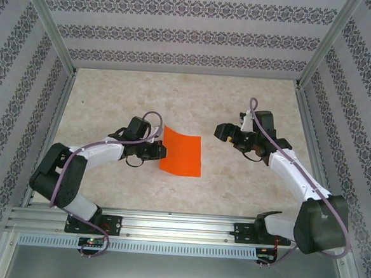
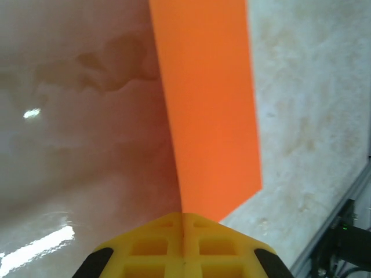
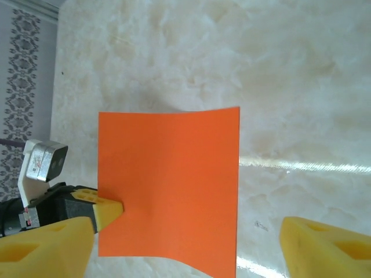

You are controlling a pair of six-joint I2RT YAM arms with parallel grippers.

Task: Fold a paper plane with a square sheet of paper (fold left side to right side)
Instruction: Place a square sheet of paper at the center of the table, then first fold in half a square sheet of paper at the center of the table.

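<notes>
Left end effector (image 1: 159,151), arm stretched low, pinches an edge of the thin bright orange square paper sheet (image 1: 183,155), perhaps raising it; right end effector (image 1: 223,133) hovers nearby, fingers apart

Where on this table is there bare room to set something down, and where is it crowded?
Free: the strip of table between the back wall and both grippers, and the near strip between the square sheet of paper and the metal rail. Crowded: the middle, where the left gripper pinches the sheet's left edge and the open right gripper hangs beside it.
</notes>
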